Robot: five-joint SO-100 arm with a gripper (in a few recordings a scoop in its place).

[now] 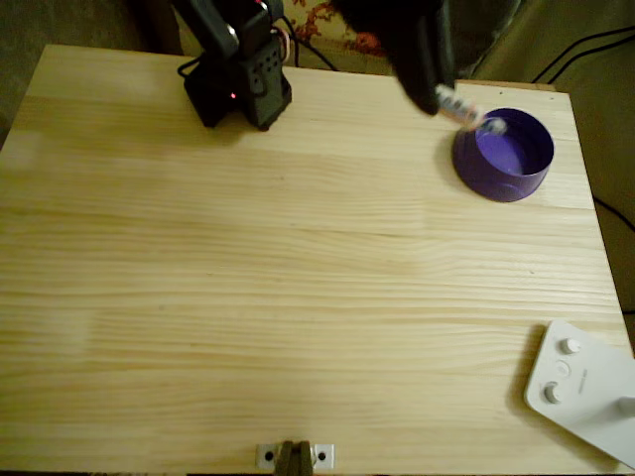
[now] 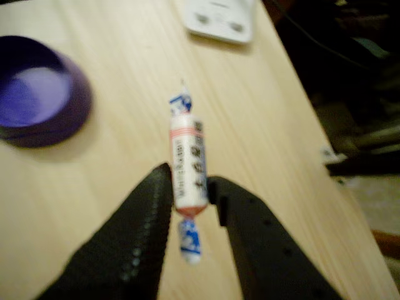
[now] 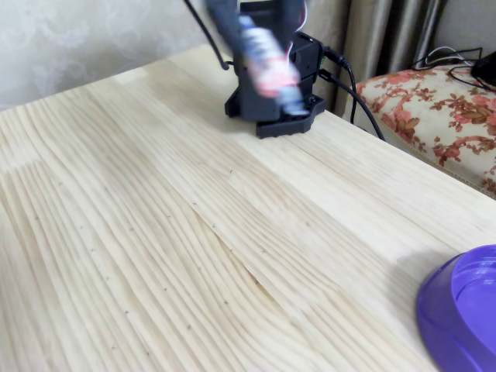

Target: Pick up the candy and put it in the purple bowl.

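My gripper (image 2: pixel 189 187) is shut on the candy (image 2: pixel 186 164), a thin white and orange-pink sweet with twisted blue-and-white ends that stick out past both black fingers. In the overhead view the candy (image 1: pixel 461 109) hangs in the air from the dark gripper (image 1: pixel 437 91), its lower end over the left rim of the purple bowl (image 1: pixel 501 183). The wrist view has the purple bowl (image 2: pixel 70 122) up and to the left of the candy, with nothing in the part I see. In the fixed view the candy (image 3: pixel 267 58) is a blur before the arm base, and the bowl (image 3: pixel 443 310) sits at bottom right.
A white flat device with round buttons (image 1: pixel 580 392) lies at the table's bottom-right corner, also white device (image 2: pixel 219 19). The black arm base (image 1: pixel 238 79) stands at the back edge. Cables and a floral cushion (image 3: pixel 434 101) lie beyond the table's edge.
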